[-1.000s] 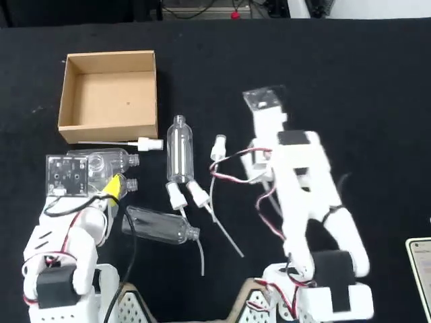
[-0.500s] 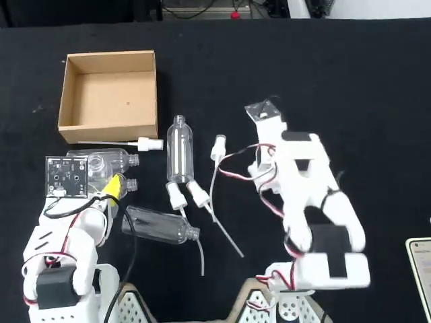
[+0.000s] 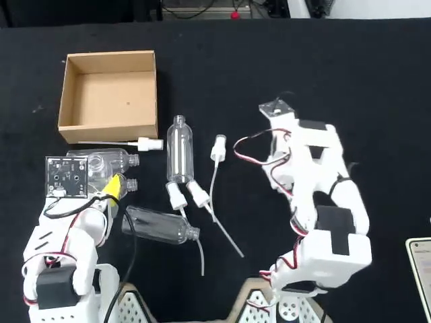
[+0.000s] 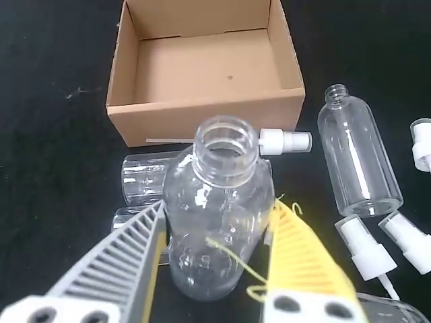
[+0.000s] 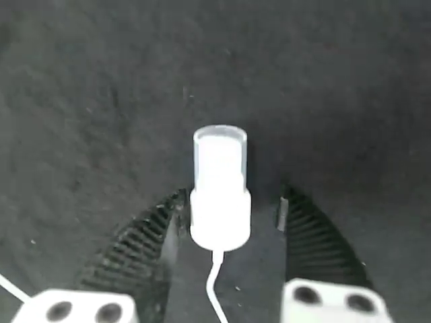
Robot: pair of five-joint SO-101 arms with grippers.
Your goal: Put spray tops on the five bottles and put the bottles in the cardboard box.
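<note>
My left gripper [image 4: 215,269] is shut on a clear, capless bottle [image 4: 215,208], its mouth pointing toward the cardboard box [image 4: 202,67]. From above, that gripper [image 3: 108,185] sits near the table's front left, over two more bottles [image 3: 114,161]. Another bottle [image 3: 180,156] lies mid-table and one [image 3: 160,227] lies nearer the front. My right gripper [image 5: 229,208] is partly open around a white spray top [image 5: 220,195] whose tube runs back between the fingers; from above this gripper [image 3: 275,111] is right of centre. Loose spray tops [image 3: 219,148] [image 3: 149,143] [image 3: 188,195] lie around the middle bottle.
The open box [image 3: 111,94] stands at the back left. Thin white tubes [image 3: 225,232] trail from the spray tops toward the front. A pale flat object [image 3: 421,259] sits at the right edge. The black table to the right and back is bare.
The right arm has moved across and down, bringing its gripper around a spray top. The left arm and its bottle have not moved.
</note>
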